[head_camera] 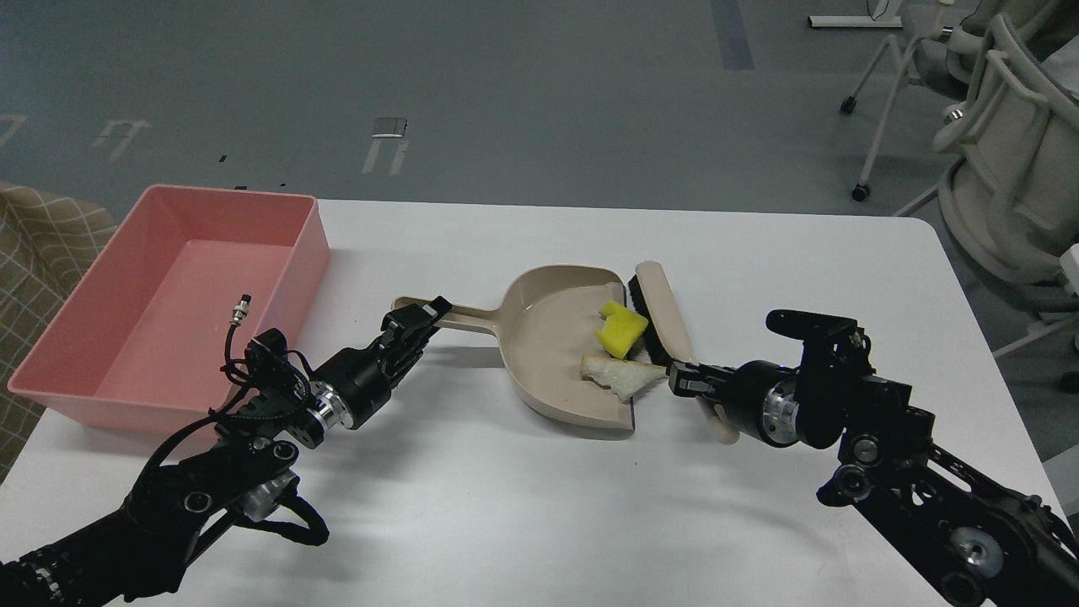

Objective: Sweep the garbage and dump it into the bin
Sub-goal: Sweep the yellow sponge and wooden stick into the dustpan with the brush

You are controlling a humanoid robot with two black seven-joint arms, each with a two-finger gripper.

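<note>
The beige dustpan (548, 337) lies mid-table with its mouth facing right. My left gripper (419, 318) is shut on the dustpan's handle. The yellow sponge block (622, 328) and the pale off-white wedge (620, 374) lie inside the pan by its front lip. My right gripper (689, 381) is shut on the handle of the beige black-bristled brush (660, 312), whose bristles press against the pan's mouth. The pink bin (181, 287) stands at the table's left and holds nothing.
The white table (759, 270) ends close to the bin on the left. A checked cloth (38, 244) lies beyond the left edge. Chairs and a pale machine base (1003, 152) stand off the table at the far right.
</note>
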